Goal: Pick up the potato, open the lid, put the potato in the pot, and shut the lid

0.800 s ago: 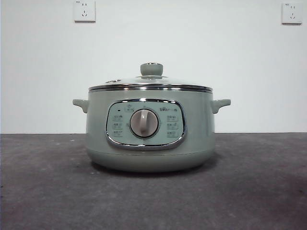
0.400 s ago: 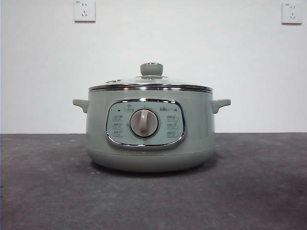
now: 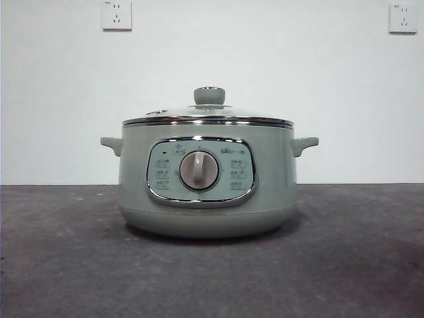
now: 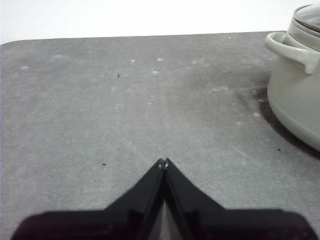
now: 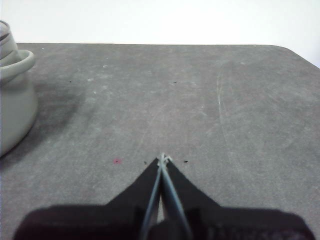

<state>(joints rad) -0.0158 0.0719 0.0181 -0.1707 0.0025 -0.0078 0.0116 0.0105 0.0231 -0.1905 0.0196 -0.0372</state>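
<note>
The pale green pot [image 3: 207, 179] stands in the middle of the dark table, its dial facing the front view. The glass lid [image 3: 209, 114] with its green knob rests shut on the pot. The potato is out of view in every frame. My left gripper [image 4: 163, 162] hovers over bare table with its jaws shut and empty; the pot [image 4: 296, 75] lies off to one side of it. My right gripper [image 5: 163, 158] is likewise shut and empty above the table, with the pot [image 5: 15, 95] at the edge of its view. Neither arm shows in the front view.
A white wall with two sockets [image 3: 116, 14] [image 3: 403, 18] rises behind the table. The grey table top [image 4: 125, 110] spreads wide on both sides of the pot, and its far edge meets the wall.
</note>
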